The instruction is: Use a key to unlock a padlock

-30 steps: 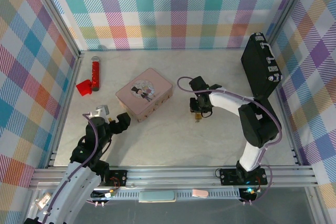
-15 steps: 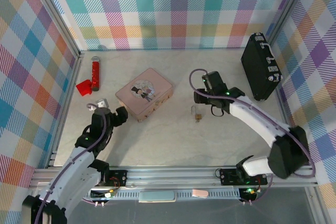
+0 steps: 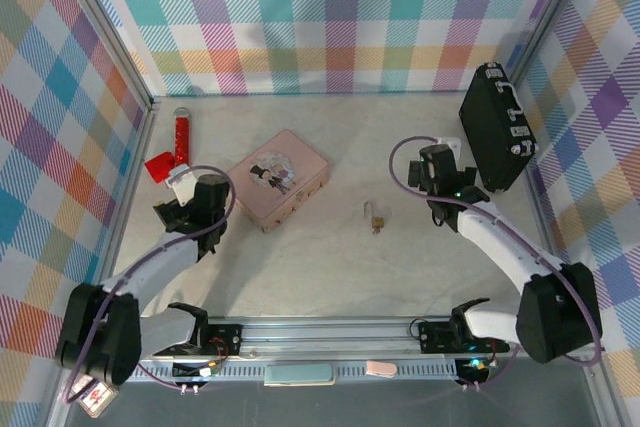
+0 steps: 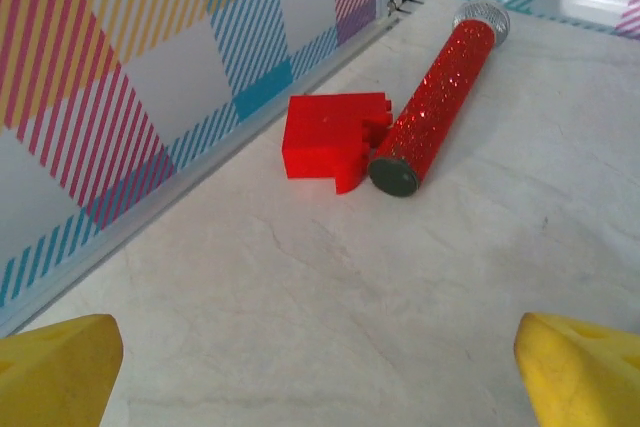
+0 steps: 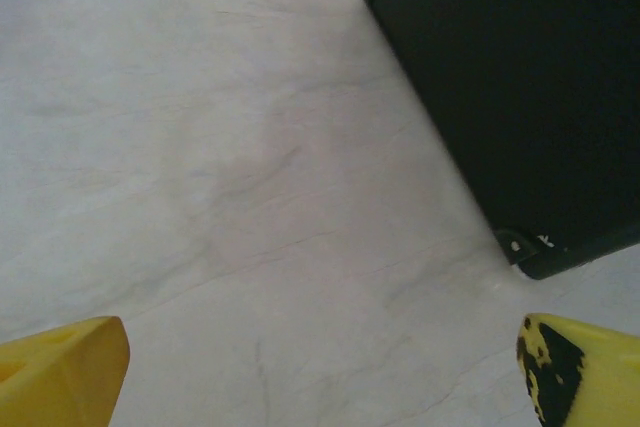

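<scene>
padlock (image 3: 375, 214), tiny and brass-coloured with a thin silvery shackle, lies on the table (image 3: 330, 267) between pink box (image 3: 276, 179) and right gripper (image 5: 320, 372), touched by neither it nor left gripper (image 4: 320, 372), both spread wide and empty.

A pale marbled tabletop (image 3: 330, 267) is seen. Near its middle the padlock (image 3: 374, 212) is laid, the key (image 3: 377, 229) in its keyhole. A pink box (image 3: 276, 179) is set to the left. A red glitter tube (image 3: 181, 137) and a red block (image 3: 158, 166) are placed together by the left wall, and a black case (image 3: 494, 127) by the right wall.
</scene>
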